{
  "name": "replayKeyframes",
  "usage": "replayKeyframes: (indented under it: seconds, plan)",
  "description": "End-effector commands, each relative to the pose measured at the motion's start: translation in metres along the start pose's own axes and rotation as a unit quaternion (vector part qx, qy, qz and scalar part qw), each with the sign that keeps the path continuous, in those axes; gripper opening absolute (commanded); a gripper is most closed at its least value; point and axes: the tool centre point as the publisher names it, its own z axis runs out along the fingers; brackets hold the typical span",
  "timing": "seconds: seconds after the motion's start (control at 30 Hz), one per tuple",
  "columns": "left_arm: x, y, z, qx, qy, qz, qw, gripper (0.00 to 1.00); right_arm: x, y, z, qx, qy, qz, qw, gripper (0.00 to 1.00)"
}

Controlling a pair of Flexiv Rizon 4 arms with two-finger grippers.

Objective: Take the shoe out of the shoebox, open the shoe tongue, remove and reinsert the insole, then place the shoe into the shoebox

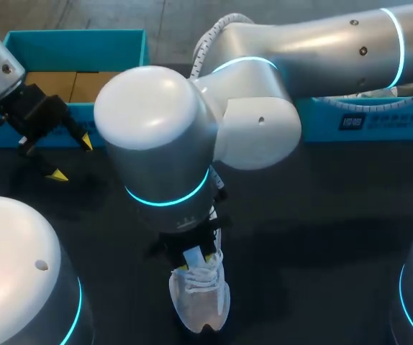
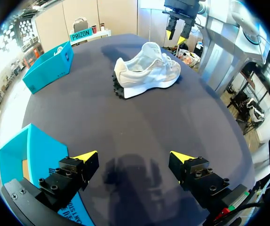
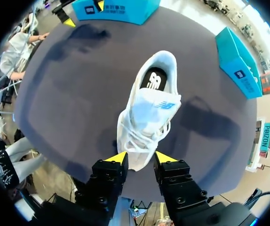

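Shoe sits upright on the table, outside the shoebox. Right gripper hangs above its front, fingers apart, nothing clamped. Left gripper is wide open beside the shoebox.

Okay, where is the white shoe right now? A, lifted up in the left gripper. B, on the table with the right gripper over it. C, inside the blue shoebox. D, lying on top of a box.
B: the white shoe sits on the dark table with the right gripper over it, while the left gripper is open and holds nothing.
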Motion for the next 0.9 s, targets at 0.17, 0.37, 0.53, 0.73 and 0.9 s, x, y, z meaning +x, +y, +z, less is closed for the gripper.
replayKeyframes:
  seconds: [0.17, 0.37, 0.53, 0.73, 0.9]
  plan:
    - [0.000, 0.000, 0.000, -0.001, 0.001, 0.000, 1.000, 1.00, 0.003, 0.015, 0.015, 0.001, 0.000, 0.233, 0.972, 0.21]
    - [0.000, 0.000, 0.000, -0.001, 0.001, 0.000, 1.000, 1.00, 0.001, 0.027, 0.024, 0.000, 0.014, 0.234, 0.972, 0.19]
    - [0.000, 0.000, 0.000, -0.001, 0.001, 0.000, 1.000, 1.00, -0.002, 0.033, 0.033, 0.003, 0.023, 0.240, 0.971, 0.17]
    - [0.000, 0.000, 0.000, -0.001, 0.001, 0.000, 1.000, 1.00, -0.006, 0.041, 0.043, 0.003, 0.028, 0.243, 0.970, 0.09]
    - [0.000, 0.000, 0.000, -0.001, 0.001, 0.000, 1.000, 1.00, -0.009, 0.049, 0.052, 0.008, 0.031, 0.252, 0.967, 0.10]
